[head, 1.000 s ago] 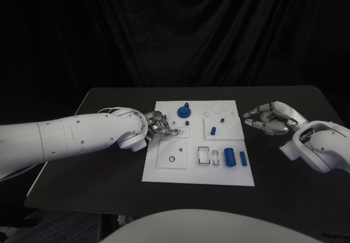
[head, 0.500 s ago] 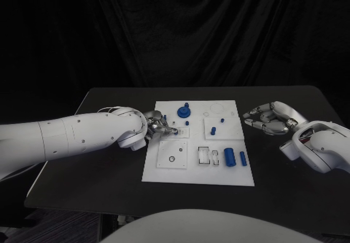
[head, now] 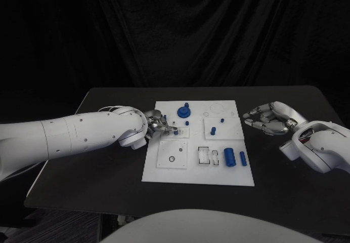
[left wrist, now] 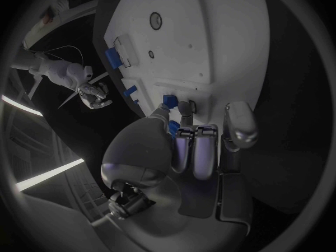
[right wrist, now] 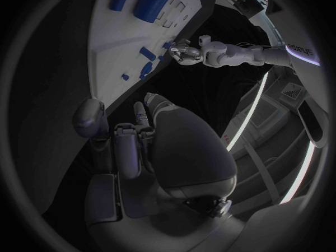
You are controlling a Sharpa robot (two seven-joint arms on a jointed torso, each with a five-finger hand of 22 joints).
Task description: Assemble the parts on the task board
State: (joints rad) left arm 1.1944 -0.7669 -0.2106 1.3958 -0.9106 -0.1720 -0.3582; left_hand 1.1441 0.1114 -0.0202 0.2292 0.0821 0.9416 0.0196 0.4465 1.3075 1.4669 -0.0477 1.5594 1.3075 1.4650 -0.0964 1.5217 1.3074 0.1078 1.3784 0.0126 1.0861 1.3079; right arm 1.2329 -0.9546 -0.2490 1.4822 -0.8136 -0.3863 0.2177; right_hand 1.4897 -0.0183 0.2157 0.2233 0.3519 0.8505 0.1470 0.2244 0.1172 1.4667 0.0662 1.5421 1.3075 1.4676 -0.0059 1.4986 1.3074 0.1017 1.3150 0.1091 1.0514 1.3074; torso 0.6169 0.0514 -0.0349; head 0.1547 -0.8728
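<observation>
At the task board (head: 219, 174) edge, left robot hand (head: 159, 126) pinching a blue part (head: 175, 130) (right robot hand (head: 268, 118) clenched).

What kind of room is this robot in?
Probably a robot test lab or demo booth. A black table stands before a black curtain, and a white task board with small blue parts lies between the robot's two hands.
</observation>
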